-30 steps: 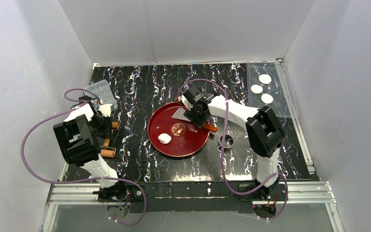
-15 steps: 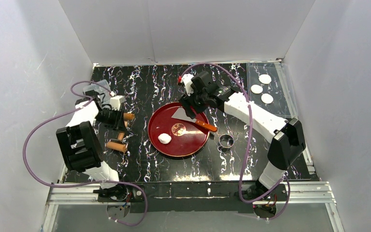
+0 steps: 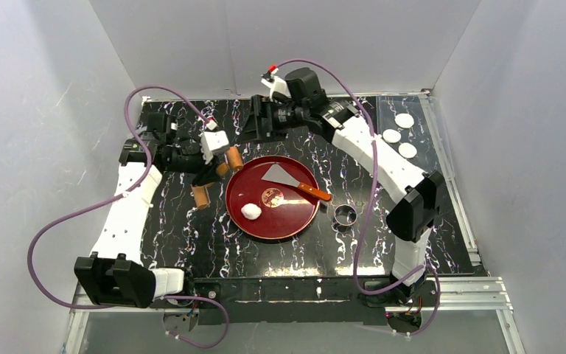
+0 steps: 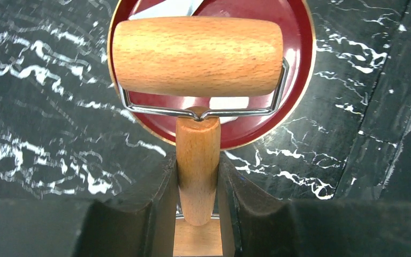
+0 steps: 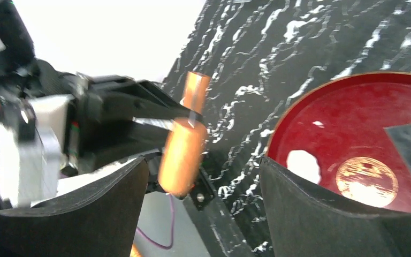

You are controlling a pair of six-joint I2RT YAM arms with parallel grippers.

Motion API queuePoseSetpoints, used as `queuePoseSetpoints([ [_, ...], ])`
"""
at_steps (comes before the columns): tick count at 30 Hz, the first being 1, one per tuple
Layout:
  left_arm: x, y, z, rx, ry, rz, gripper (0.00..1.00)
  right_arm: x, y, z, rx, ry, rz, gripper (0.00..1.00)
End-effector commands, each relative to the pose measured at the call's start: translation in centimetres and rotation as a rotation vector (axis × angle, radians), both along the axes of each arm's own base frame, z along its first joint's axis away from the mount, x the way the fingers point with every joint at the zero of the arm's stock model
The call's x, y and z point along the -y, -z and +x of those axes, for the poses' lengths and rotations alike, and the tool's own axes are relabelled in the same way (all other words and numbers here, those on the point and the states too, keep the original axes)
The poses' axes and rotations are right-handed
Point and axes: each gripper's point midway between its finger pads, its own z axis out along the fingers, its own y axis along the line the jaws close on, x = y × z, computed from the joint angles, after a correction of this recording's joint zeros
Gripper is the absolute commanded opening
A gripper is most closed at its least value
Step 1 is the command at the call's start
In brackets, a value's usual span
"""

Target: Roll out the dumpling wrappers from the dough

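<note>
Broadly, one black table point(image 3: 191, 243) veined with white marbling carries everything. Two white arms reach over it, the left arm point(image 3: 129, 210) and the right arm point(image 3: 383, 158).

The left gripper point(image 4: 197, 160) is clamped on the smooth wooden handle of the one rolling pin point(image 4: 198, 56), a finger pressed to either side. The pin's pale cylindrical roller sits in a wire yoke and is held off the table near the far left rim of the tray. The right gripper point(image 5: 204, 166) hangs over the far part of the table with its jaws spread wide, closed on nothing.

One round, glossy dark-red tray point(image 3: 298, 221) with a thin gold rim sits mid-table. One clear plastic sheet point(image 3: 427, 166) lies flat at the far right corner.

One scraper point(image 3: 280, 175), a flat grey metal blade on an orange-red handle, rests on the tray's far half, its handle reaching the right rim. One small metal ring point(image 3: 346, 215) stands on the table just beside the tray's right edge.

Three dumpling wrappers point(image 3: 391, 136), thin round white discs, lie apart from one another on the clear sheet. One lump of dough point(image 3: 250, 211), matte white and rounded, sits on the tray's near left part.
</note>
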Motion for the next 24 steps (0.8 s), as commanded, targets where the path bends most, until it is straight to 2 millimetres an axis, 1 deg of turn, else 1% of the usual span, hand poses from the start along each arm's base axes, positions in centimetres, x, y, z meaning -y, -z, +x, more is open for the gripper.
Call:
queuePoseSetpoints([
  [1,2.2,-1.8,-0.8,0.079,0.104,-0.026,0.00,-3.2,-2.2,-1.9,-0.071,-0.046,0.070,0.82],
  [5,2.6,-1.9,-0.5,0.093,0.115,-0.018,0.00,-4.6,-1.2,-2.7,-0.095,-0.067,0.047,0.82],
  [9,2.7,-2.1,-0.2,0.107,0.102,-0.016,0.00,-4.6,0.7,-2.6,-0.153,-0.038,-0.003,0.79],
  [14,3.0,-1.7,0.2,0.123,0.087,-0.016,0.00,-4.6,1.0,-2.5,-0.147,-0.026,-0.006,0.79],
  [16,3.1,-1.7,0.7,0.131,0.069,-0.014,0.00,-4.9,1.1,-2.8,-0.157,-0.038,-0.004,0.78],
  [20,3.2,-2.9,2.9,0.169,0.005,-0.027,0.00,-5.1,1.2,-2.8,-0.171,-0.043,-0.005,0.76],
  [22,3.5,-3.4,3.4,0.178,0.002,-0.041,0.00,-5.2,1.2,-2.8,-0.173,-0.045,-0.003,0.73],
  [24,3.6,-3.4,3.5,0.180,0.004,-0.045,0.00,-5.2,1.4,-2.8,-0.180,-0.045,-0.006,0.68],
])
